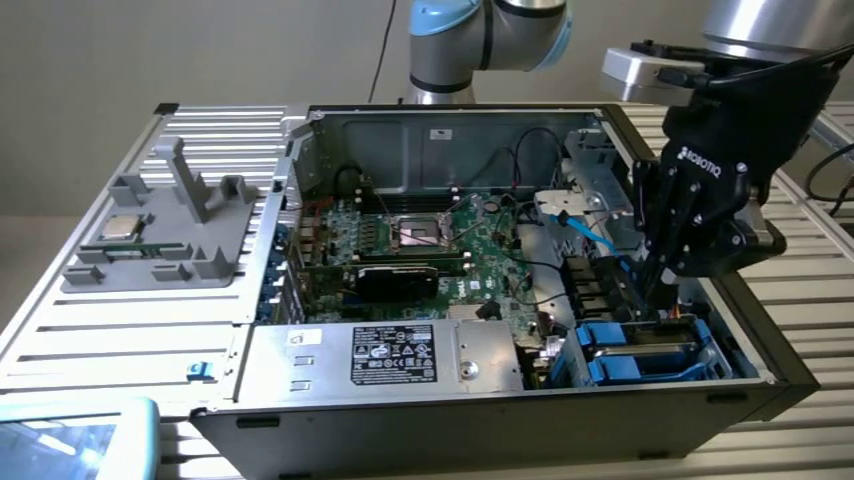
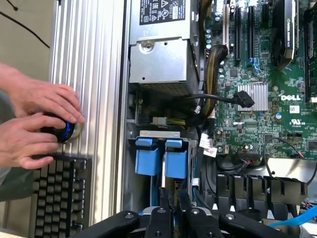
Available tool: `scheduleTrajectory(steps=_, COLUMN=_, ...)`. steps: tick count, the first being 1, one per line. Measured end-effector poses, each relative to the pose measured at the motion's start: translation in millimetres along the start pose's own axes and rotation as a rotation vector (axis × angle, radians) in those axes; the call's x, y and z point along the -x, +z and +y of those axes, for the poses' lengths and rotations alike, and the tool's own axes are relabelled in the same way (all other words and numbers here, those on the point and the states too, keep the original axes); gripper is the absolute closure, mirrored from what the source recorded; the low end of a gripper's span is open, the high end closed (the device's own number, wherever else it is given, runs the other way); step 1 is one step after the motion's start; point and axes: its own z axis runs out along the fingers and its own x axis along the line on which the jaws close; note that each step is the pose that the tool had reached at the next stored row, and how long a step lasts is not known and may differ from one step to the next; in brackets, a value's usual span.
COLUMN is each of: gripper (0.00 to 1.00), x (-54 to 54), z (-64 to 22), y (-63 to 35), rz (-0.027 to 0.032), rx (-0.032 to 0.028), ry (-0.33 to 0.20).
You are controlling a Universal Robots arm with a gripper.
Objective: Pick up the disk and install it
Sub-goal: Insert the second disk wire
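Note:
My gripper (image 1: pixel 654 300) reaches down into the open computer case (image 1: pixel 441 420), at its near corner on the exterior view's right. The disk (image 1: pixel 638 358) sits there in the drive bay, its bright blue carrier showing just below my fingertips. In the wrist view two blue carrier tabs (image 2: pixel 148 159) stand side by side, and my black fingers (image 2: pixel 164 198) hang right over them. The gripper (image 2: pixel 171 201) has its fingers drawn close together. Whether they pinch any part of the carrier is hidden.
A silver power-supply box (image 1: pixel 387 355) lies beside the bay, with black cables (image 2: pixel 218 96) crossing to the green motherboard (image 1: pixel 427 235). A grey fixture holding a small CPU chip (image 1: pixel 120 228) stands at the exterior view's left. A person's hands (image 2: pixel 39 119) rest on a knob by a keyboard (image 2: pixel 59 193).

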Motion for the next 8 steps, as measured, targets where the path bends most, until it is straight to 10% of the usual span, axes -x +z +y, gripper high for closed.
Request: scheduleTrajectory(steps=8, gripper=0.84, x=-10.9, z=0.1, y=6.5, rz=-0.0734, rx=0.0013, ry=-0.006)
